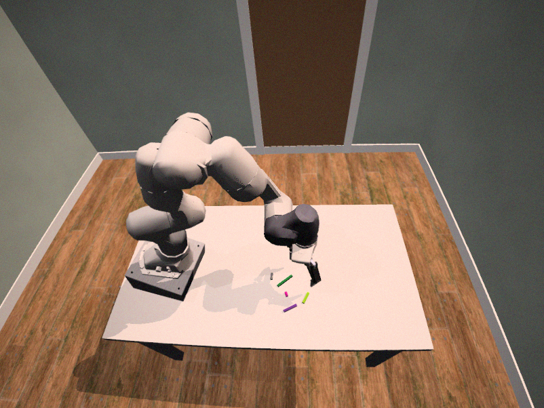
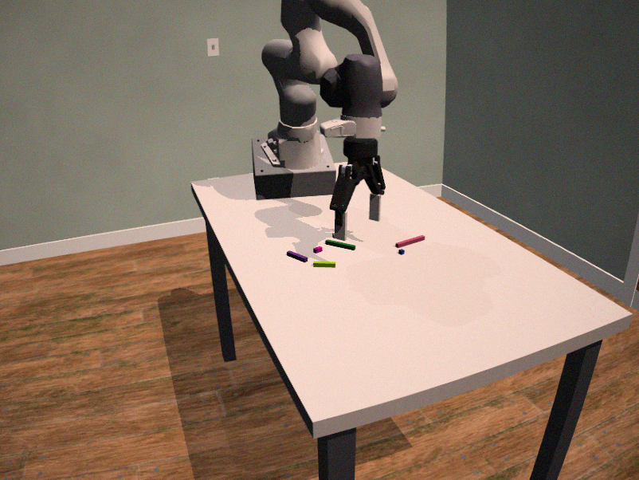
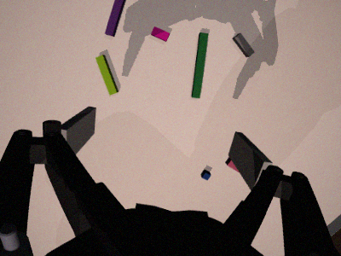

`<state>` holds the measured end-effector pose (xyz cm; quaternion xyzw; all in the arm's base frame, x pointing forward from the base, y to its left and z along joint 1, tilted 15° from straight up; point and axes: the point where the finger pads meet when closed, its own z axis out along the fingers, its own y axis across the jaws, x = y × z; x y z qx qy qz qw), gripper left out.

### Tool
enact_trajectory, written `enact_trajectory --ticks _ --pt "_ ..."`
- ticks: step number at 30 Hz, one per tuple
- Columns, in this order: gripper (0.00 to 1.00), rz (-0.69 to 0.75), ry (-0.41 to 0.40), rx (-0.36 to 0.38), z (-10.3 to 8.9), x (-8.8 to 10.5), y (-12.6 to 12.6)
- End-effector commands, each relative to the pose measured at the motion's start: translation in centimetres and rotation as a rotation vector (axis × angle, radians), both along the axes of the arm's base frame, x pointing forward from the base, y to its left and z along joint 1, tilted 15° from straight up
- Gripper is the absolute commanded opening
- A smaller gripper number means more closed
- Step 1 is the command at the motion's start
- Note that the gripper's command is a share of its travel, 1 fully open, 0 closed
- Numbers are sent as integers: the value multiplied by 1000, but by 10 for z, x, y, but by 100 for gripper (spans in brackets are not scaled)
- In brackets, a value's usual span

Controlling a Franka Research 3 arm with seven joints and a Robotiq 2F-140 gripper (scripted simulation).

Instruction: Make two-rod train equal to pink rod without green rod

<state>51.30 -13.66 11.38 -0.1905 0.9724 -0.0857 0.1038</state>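
Note:
My gripper (image 1: 314, 280) (image 2: 358, 227) (image 3: 164, 132) is open and empty, above the table. The purple rod (image 1: 289, 308) (image 2: 296, 256) (image 3: 115, 18) and the grey rod (image 1: 271, 276) (image 3: 243, 45) lie flat and apart; a fingertip mostly hides the grey one in the exterior view. The pink rod (image 2: 410, 241) (image 3: 233, 165) is largely behind the right fingertip in the wrist view and hidden in the top view. The lime rod (image 1: 305, 297) (image 2: 323, 264) (image 3: 106, 75) lies near the purple rod's end, at an angle to it. No rods are lined up end to end.
The green rod (image 1: 284, 280) (image 2: 339, 244) (image 3: 199, 65) lies between the grey rod and the magenta rod (image 1: 285, 294) (image 2: 318, 249) (image 3: 160, 33). The small blue rod (image 2: 401, 251) (image 3: 205, 175) lies close to the pink rod. All lie on the white table (image 1: 364, 307) (image 2: 413, 361).

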Motion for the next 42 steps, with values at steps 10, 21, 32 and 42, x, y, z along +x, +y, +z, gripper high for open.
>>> enact_trajectory --ticks 10,21,32,42 --pt "100 300 25 -50 0 0 2" --pt "100 464 45 -91 0 0 3" --pt "100 632 65 -133 -1 1 5" --pt "100 779 83 -170 -1 1 6"
